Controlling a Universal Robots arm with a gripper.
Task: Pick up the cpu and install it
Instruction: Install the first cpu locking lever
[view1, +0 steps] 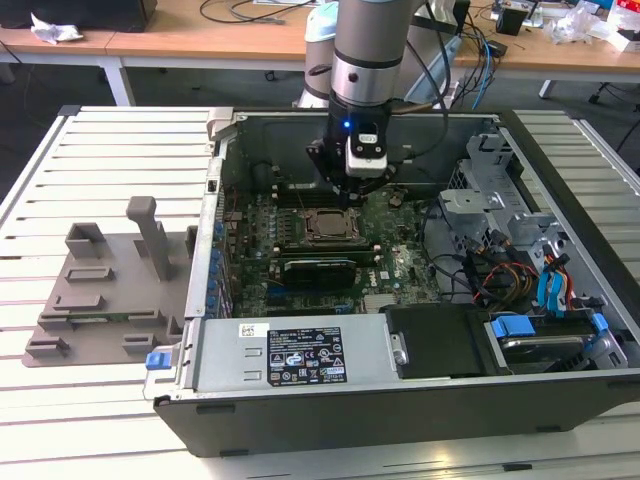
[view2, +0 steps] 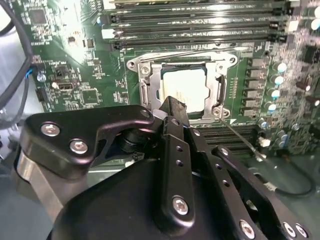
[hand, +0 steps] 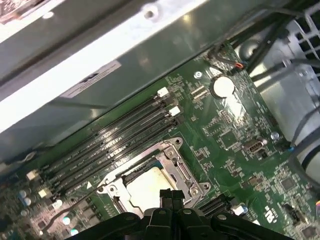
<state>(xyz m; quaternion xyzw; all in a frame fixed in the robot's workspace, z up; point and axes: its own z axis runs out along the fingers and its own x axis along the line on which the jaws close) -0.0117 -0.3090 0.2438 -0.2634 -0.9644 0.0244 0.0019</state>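
Jaws above cpu (view2: 183, 86), prob in socket (view2: 149, 84)

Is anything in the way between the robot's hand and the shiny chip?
Nothing visible. The cpu lies in the socket frame, its top bare, and the hand hangs just over it.

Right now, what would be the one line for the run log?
cpu: lies inside the socket on the motherboard | gripper: low over the cpu's edge, contact unclear | computer case: open

cpu (view2: 184, 85) partly hidden behind end effector (view2: 172, 106), second wrist view; end effector body cut off
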